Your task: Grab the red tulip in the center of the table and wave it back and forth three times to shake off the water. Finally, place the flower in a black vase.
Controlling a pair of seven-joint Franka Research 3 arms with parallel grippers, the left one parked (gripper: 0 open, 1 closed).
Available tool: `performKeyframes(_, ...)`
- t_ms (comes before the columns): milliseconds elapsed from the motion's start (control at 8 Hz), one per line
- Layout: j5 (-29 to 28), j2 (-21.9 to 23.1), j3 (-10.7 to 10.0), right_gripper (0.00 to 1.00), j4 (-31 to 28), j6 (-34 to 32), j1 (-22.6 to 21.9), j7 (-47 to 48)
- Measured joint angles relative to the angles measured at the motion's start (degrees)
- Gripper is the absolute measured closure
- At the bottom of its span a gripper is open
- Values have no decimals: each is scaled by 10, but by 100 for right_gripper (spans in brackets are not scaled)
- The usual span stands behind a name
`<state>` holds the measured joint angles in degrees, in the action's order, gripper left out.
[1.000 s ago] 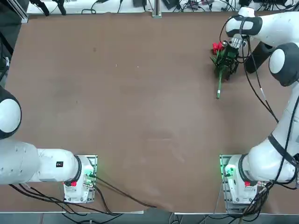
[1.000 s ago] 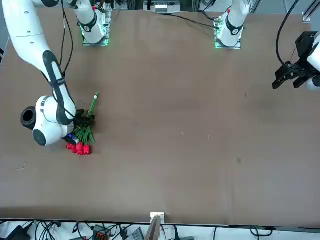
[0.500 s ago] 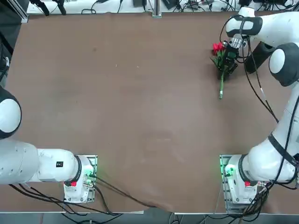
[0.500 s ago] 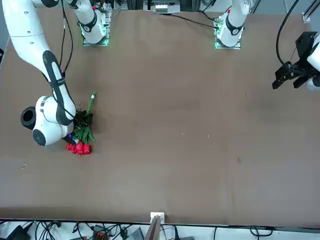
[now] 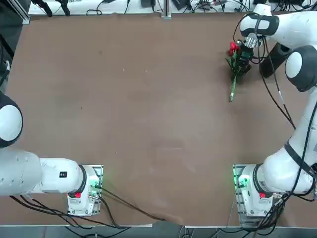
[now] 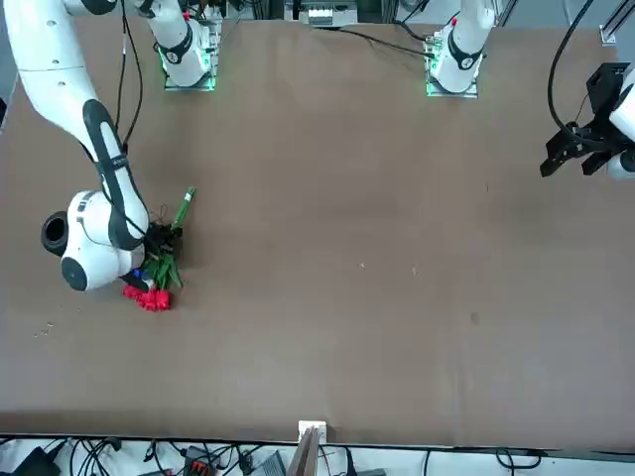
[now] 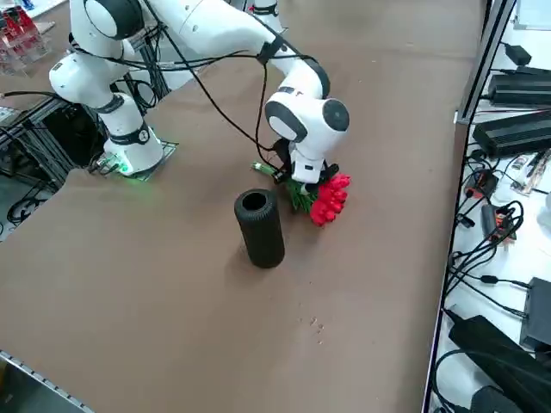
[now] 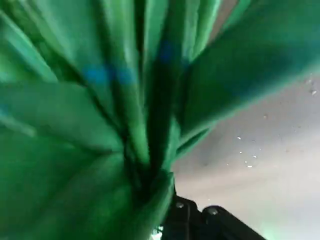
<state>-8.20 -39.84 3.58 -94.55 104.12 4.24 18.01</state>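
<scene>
My right gripper (image 5: 242,61) is shut on the red tulip (image 5: 233,48) at the far right of the table (image 5: 148,99). The bunch hangs in the grip, red heads (image 6: 147,296) toward the far edge and the stem tip (image 6: 185,202) toward the bases. In the right side view the gripper (image 7: 303,178) holds the tulip (image 7: 329,198) right beside the upright black vase (image 7: 261,229). Overhead, the vase (image 5: 274,58) is partly hidden behind the arm. Blurred green leaves (image 8: 100,125) fill the wrist view.
The table's far edge and cables (image 5: 198,6) lie just beyond the gripper. The right arm's own cables (image 5: 270,89) trail over the table near the vase. Bare brown tabletop stretches left of the tulip.
The gripper has swung the tulip: its stem tip went slightly one way, then back, and the red heads have shifted toward the far edge and the vase side.
</scene>
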Motion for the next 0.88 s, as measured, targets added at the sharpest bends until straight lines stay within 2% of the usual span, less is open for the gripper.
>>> performKeyframes(125, 0, 11, 1, 86, 9, 2, -1, 7)
performKeyframes(375, 0, 62, 2, 89, 25, 4, -4, 64)
performKeyframes(625, 10, 137, 3, 89, 36, 15, -12, 91)
performKeyframes(875, 60, 224, 2, 89, 39, 48, -17, 120)
